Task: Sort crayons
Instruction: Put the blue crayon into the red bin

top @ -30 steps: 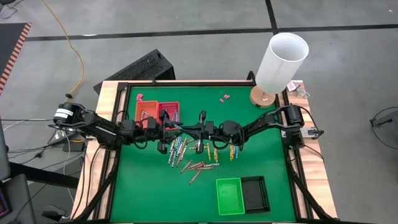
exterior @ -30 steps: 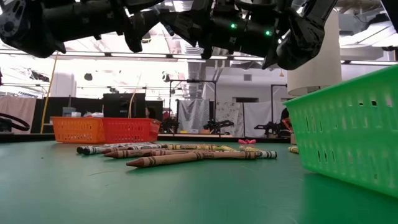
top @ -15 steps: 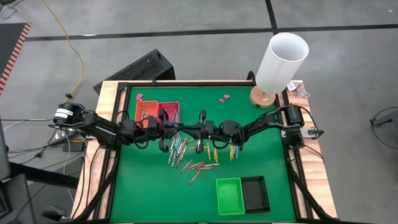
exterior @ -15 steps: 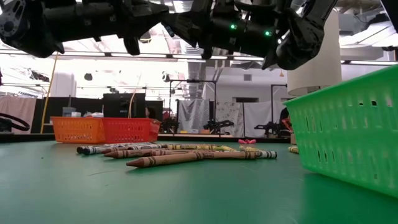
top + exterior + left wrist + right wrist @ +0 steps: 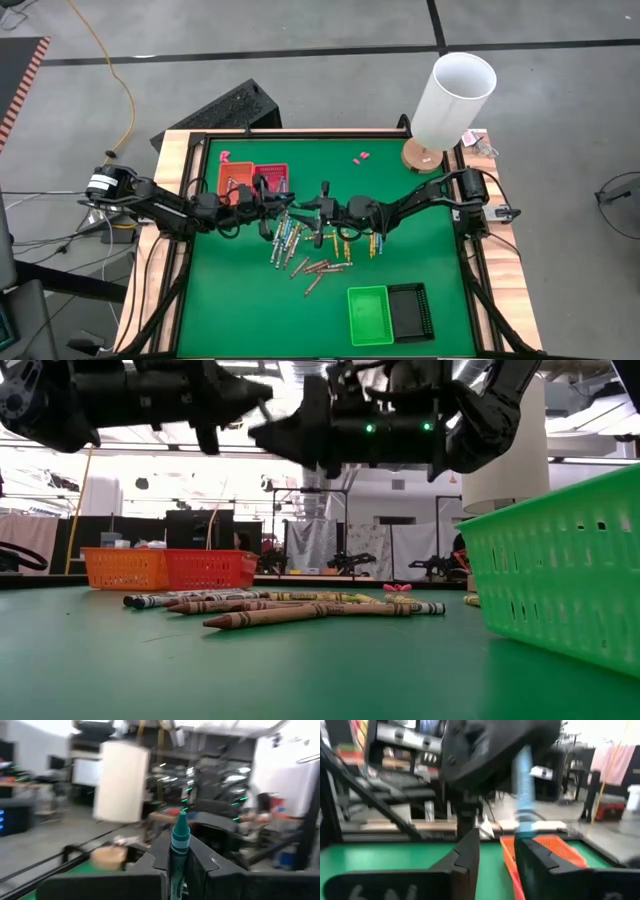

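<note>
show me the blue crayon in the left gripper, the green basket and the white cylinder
blue crayon [image 5: 179, 840], left wrist view, on its wrapper below the tip
green basket [image 5: 354, 313], high view, on its left wall
white cylinder [image 5: 450, 105], high view, on its side wall

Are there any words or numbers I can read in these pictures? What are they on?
None can be read.
The blue crayon held in the left gripper has a paper wrapper, but any print on it is too blurred to read.
The crayons lying on the green table have wrappers too, with print too small to read.
The orange basket, the green basket and the white cylinder show no writing.
</note>
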### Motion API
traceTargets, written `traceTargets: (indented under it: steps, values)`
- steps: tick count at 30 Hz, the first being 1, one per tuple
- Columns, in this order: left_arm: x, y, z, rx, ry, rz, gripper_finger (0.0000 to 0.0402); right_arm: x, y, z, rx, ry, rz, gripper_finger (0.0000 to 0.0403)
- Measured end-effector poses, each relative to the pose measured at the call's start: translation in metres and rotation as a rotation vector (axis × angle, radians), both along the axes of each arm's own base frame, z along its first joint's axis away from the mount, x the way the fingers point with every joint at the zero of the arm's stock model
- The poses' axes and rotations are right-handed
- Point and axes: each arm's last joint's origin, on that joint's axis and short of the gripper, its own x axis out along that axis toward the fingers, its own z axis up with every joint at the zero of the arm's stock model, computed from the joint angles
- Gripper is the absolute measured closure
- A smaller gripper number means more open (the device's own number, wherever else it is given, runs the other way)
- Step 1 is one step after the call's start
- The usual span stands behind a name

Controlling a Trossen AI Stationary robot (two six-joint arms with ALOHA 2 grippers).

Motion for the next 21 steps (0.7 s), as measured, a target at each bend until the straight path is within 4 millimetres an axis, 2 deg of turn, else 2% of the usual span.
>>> traceTargets:
  steps: [4,9,16,21]
  values:
    - [0.001,0.005,-0.011,-0.037,0.128,0.192,0.0391,0.001,-0.001,-0.009,0.001,0.09,-0.042,0.0261]
    - [0.001,0.017,-0.026,-0.12,0.257,0.404,0.0391,0.001,-0.002,-0.016,0.022,0.158,-0.053,0.0262]
    - [-0.003,0.037,-0.052,-0.264,0.415,0.54,0.039,0.001,-0.002,-0.018,0.039,0.179,-0.053,0.0269]
    - [-0.007,0.046,-0.062,-0.33,0.472,0.589,0.0388,0.001,-0.002,-0.018,0.041,0.181,-0.053,0.0269]
